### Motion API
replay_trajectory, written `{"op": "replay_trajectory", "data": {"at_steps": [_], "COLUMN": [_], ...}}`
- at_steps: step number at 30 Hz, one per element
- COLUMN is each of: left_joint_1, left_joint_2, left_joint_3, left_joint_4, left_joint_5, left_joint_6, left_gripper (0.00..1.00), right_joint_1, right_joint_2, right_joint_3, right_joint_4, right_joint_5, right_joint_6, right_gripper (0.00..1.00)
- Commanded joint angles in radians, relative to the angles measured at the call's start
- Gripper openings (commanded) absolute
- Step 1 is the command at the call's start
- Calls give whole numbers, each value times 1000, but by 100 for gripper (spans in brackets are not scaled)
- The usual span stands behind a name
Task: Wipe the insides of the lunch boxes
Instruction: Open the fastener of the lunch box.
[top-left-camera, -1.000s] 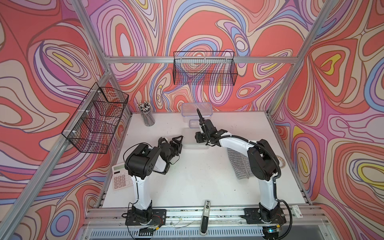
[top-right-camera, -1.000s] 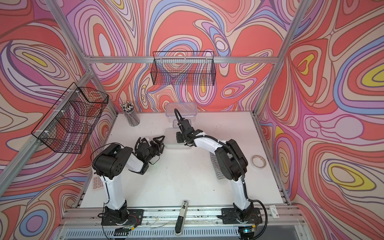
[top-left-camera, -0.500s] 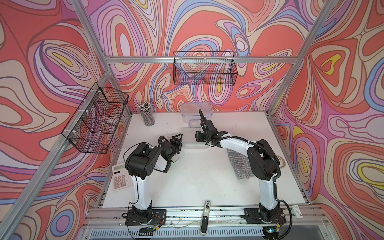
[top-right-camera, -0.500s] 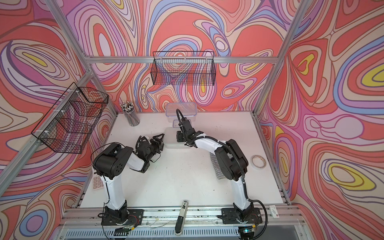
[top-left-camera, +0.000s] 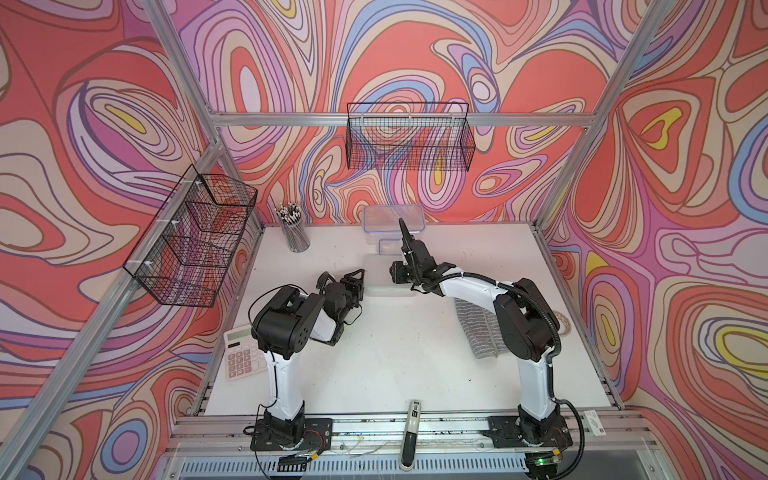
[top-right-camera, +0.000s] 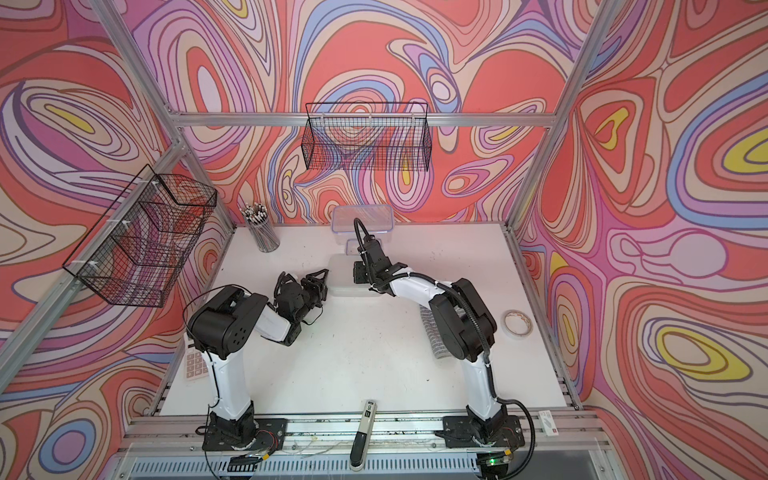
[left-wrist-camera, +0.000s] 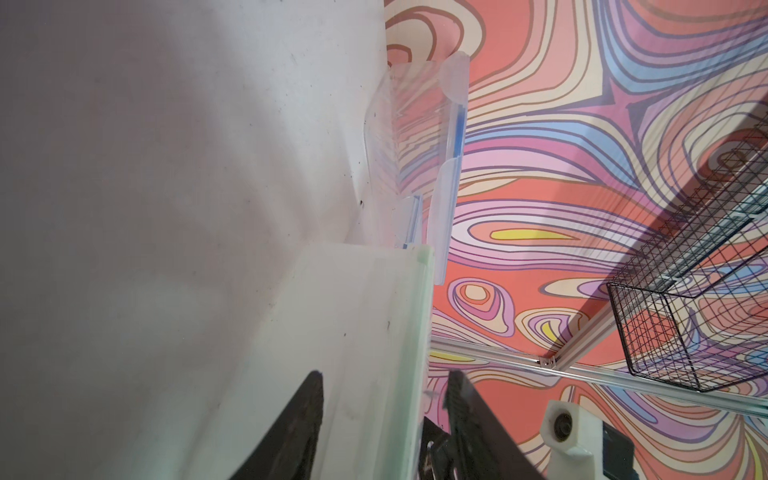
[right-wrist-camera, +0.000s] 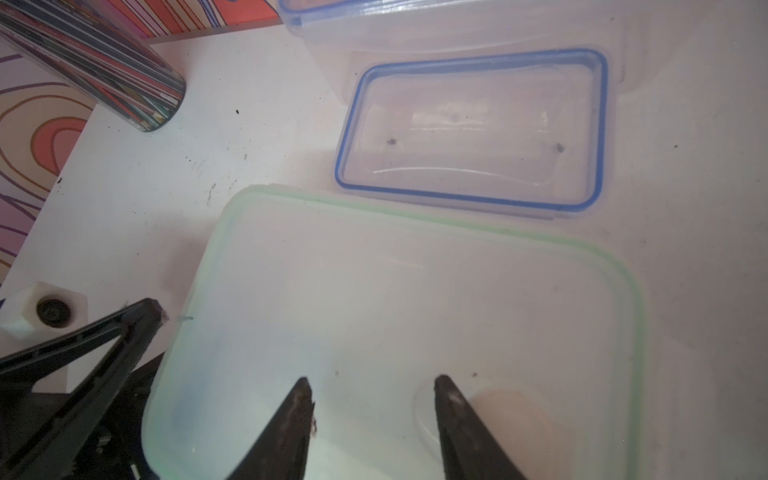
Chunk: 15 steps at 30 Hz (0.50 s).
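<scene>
Frosted plastic box (left-wrist-camera: 365, 311) on table (top-left-camera: 395, 365), lid (right-wrist-camera: 395, 311) on: judged light, stiff, slick. Left gripper (left-wrist-camera: 380, 374) was seen parted astride its end (rim likeliest hold); right gripper (right-wrist-camera: 372, 380) parted above lid.

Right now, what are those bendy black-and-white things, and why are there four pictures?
Those are two robot arms mounted by a white table. Each ends in a gripper, a two-fingered pincer. Two pictures look down from above, side by side like eyes. Two come from small cameras on the arms' wrists. On the table stand three clear lunch boxes: a big box at the back, a small blue-rimmed box and a frosted box in the middle. There are also a pen cup, a striped cloth and a calculator. The right gripper is open over the frosted box. The left gripper has its jaws on either side of that box's edge; whether it pinches, I cannot tell.
</scene>
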Motion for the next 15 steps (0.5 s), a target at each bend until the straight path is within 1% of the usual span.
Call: {"op": "replay_trajectory", "data": {"at_steps": [1, 8, 15], "left_joint_1": [-16, -18, -18], "left_joint_2": [-4, -2, -3], "left_joint_3": [29, 28, 24], "left_joint_4": [89, 90, 90], "left_joint_5": [6, 8, 3], "left_joint_6": [-24, -27, -27], "left_gripper": [46, 38, 33], "right_joint_1": [8, 9, 8], "right_joint_2": [67, 67, 65], "right_joint_3": [-56, -60, -69], "right_joint_4": [-137, -142, -142], "right_joint_5": [-63, -63, -66], "right_joint_6": [31, 34, 41], "right_gripper": [49, 49, 48]}}
